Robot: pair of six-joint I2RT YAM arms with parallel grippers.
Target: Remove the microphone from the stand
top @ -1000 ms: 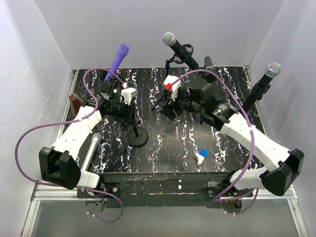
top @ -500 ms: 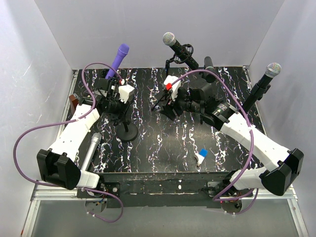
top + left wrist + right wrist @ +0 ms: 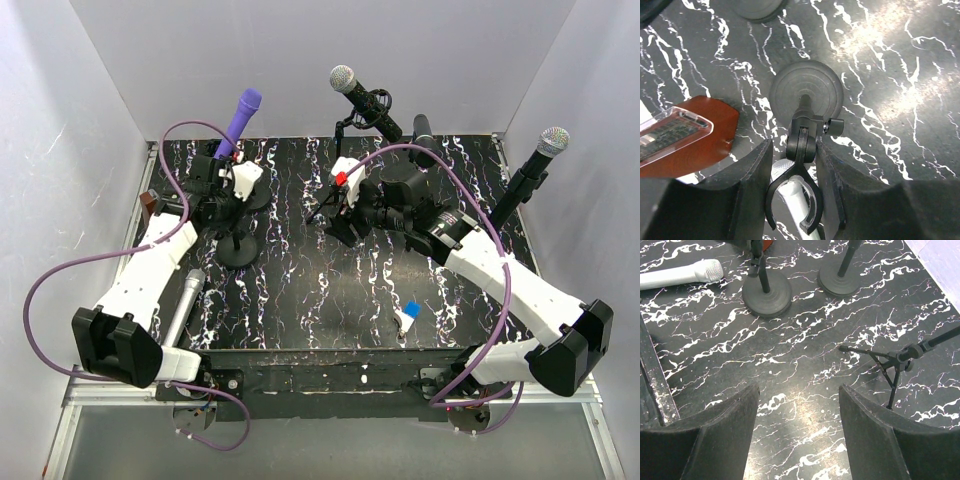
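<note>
Spreading under everything, the black marbled desk (image 3: 330, 290) carries several microphone stands, with the left arm (image 3: 150, 270) reaching to the back left and the right arm (image 3: 500, 270) stretched toward the middle. The stand (image 3: 238, 252) that matters has a round base and sits under the left arm. The left hand (image 3: 796, 155) is clamped on its upper joint, just below the clip (image 3: 792, 200), and that clip is empty. The silver microphone (image 3: 184, 300) lies flat on the desk beside the left arm, well apart from the clip, so the removal itself looks done. What seems left is setting the stand down and letting go. The right hand (image 3: 797, 410) hangs with its jaws wide apart and nothing between them, above bare desk near a tripod stand (image 3: 890, 365). I cannot tell whether the round base rests on the desk or hangs just above it. If it is let go tilted or aloft, the top-heavy stand could topple. The purple microphone (image 3: 238, 118) stands just behind on its own stand, so a careless swing could knock it over. A falling stand might also roll the silver microphone toward the desk's left edge.
</note>
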